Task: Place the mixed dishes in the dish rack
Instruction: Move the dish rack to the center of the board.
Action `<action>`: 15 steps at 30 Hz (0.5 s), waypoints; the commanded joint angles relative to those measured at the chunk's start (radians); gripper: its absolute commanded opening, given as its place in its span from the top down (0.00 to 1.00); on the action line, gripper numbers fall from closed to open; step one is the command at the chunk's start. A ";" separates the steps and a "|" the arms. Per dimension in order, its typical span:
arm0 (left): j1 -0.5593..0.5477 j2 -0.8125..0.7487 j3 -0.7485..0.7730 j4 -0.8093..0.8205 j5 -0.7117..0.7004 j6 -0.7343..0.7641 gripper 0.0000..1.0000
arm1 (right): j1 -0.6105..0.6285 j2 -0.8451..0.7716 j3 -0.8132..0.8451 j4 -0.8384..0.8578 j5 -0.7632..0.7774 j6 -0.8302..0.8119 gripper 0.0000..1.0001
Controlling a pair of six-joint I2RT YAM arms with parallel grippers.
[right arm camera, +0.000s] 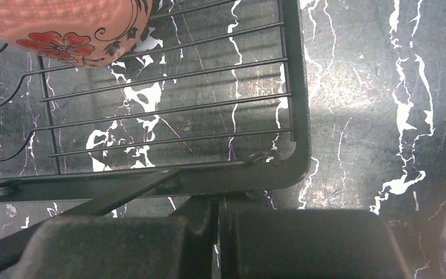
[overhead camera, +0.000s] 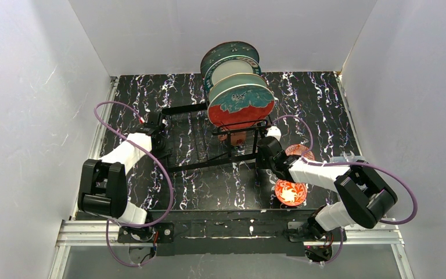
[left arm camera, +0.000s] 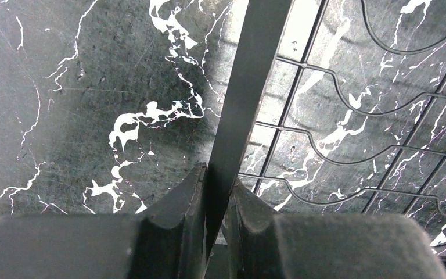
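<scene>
The black wire dish rack (overhead camera: 197, 152) lies mid-table. Several large plates stand in its far slots: dark teal (overhead camera: 227, 51) at the back, red (overhead camera: 239, 113) in front. A terracotta mug (overhead camera: 236, 138) sits in the rack under them and shows in the right wrist view (right arm camera: 69, 23). My left gripper (overhead camera: 153, 124) is shut on the rack's left rim bar (left arm camera: 250, 87). My right gripper (overhead camera: 263, 152) is shut, its tips (right arm camera: 218, 200) against the rack's near right corner (right arm camera: 290, 168). Two red-patterned bowls (overhead camera: 290, 193) (overhead camera: 300, 152) sit on the table by the right arm.
White walls close in the black marbled table (overhead camera: 151, 93) on three sides. The right arm lies across the farther bowl. Purple cables loop over both arms.
</scene>
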 commanded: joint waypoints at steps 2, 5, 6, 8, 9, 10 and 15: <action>-0.005 -0.002 -0.025 -0.126 -0.015 -0.063 0.86 | -0.021 0.000 0.052 0.097 0.003 -0.031 0.99; -0.006 0.007 -0.016 -0.127 -0.011 -0.059 0.78 | -0.021 -0.006 0.049 0.097 -0.012 -0.031 0.99; -0.006 0.011 -0.013 -0.128 -0.013 -0.058 0.77 | -0.022 -0.008 0.047 0.097 -0.016 -0.030 0.99; -0.006 0.013 -0.005 -0.133 -0.013 -0.050 0.74 | -0.022 -0.009 0.041 0.097 -0.025 -0.029 0.99; -0.006 0.013 0.001 -0.137 -0.011 -0.043 0.72 | -0.022 -0.011 0.040 0.096 -0.031 -0.028 0.99; -0.006 0.010 0.009 -0.143 -0.014 -0.035 0.70 | -0.022 -0.014 0.037 0.094 -0.034 -0.028 0.99; -0.006 -0.015 0.068 -0.197 -0.066 0.019 0.62 | -0.022 -0.054 0.019 0.079 -0.058 -0.032 0.99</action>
